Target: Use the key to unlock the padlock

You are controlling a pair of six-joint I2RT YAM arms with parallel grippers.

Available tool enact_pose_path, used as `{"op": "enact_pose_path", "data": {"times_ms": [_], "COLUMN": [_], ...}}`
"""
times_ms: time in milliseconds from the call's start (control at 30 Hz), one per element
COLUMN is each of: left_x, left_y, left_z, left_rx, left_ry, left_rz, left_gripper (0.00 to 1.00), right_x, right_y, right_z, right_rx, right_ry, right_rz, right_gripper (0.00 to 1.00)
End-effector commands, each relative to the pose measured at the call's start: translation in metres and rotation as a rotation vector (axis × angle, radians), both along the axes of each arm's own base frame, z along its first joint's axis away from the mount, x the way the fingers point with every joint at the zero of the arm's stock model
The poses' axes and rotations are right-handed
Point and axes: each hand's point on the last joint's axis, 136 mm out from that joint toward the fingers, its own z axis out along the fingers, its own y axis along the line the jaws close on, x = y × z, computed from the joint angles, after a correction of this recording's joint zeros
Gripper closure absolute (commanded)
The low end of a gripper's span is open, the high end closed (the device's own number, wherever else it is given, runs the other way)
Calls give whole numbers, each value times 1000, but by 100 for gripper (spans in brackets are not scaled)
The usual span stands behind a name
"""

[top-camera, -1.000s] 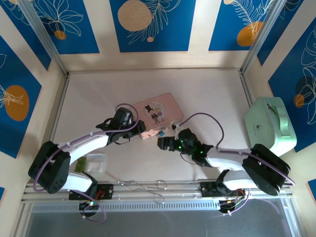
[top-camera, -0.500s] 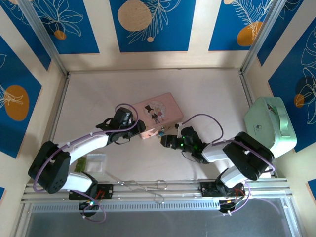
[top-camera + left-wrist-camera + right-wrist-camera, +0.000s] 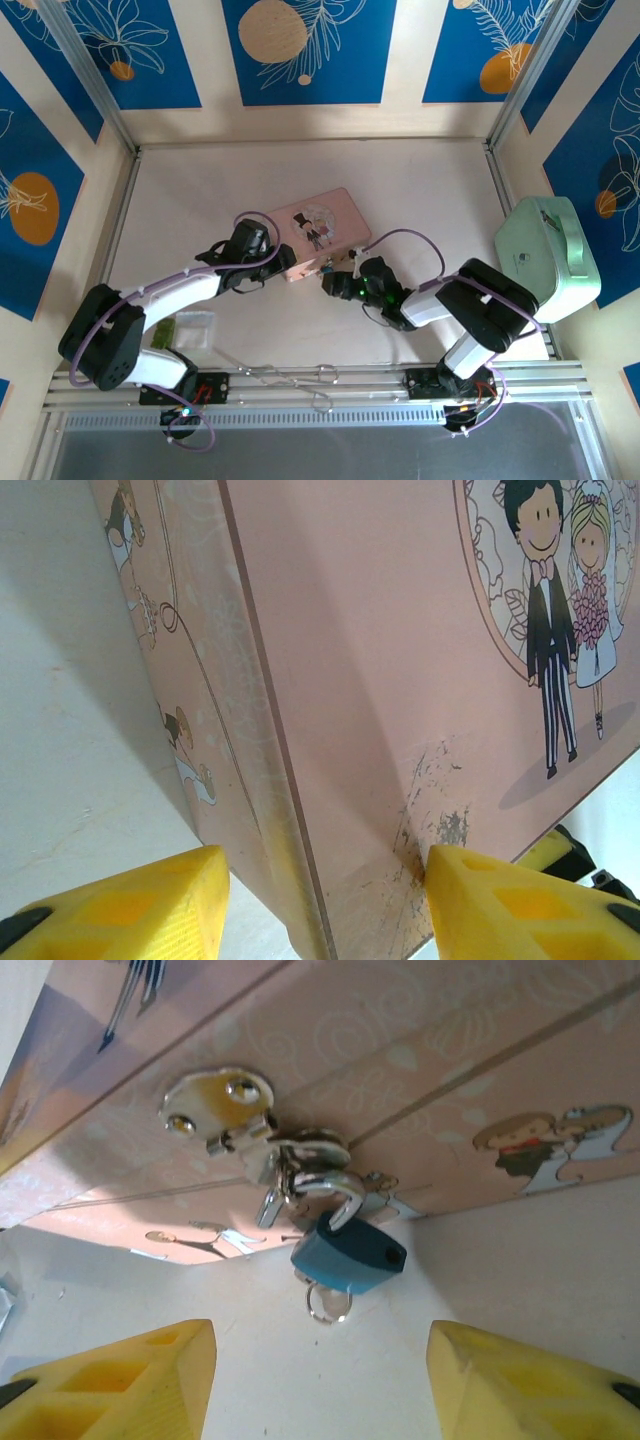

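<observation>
Left gripper (image 3: 320, 875) is pinching a corner of the pink box (image 3: 400, 680); right gripper (image 3: 320, 1360), fingers spread, is hovering just short of the blue padlock (image 3: 350, 1252)

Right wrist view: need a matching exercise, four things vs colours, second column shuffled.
Things:
1 padlock
2 tin box
3 right fingers
4 hasp

Colours:
a yellow
b silvery metal
c blue-teal
d pink

Pairs: 1-c; 2-d; 3-a; 4-b
</observation>
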Motion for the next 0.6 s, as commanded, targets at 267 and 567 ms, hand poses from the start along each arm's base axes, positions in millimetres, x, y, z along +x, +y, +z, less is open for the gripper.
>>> {"op": "enact_pose_path", "data": {"times_ms": [267, 567], "left_x": [-6, -5], "left_y": [3, 0], "left_z": [2, 4], "left_rx": [5, 0], "left_ry": [7, 5], "left_rz": [-26, -39], "left_gripper": [47, 48], "right_x": [20, 22], "right_y": [-5, 12], "right_z": [-11, -8], "right_rx": [-130, -119], "right_ry": [-32, -61], "right_rz": [-65, 12], "right_gripper": [37, 36]}}
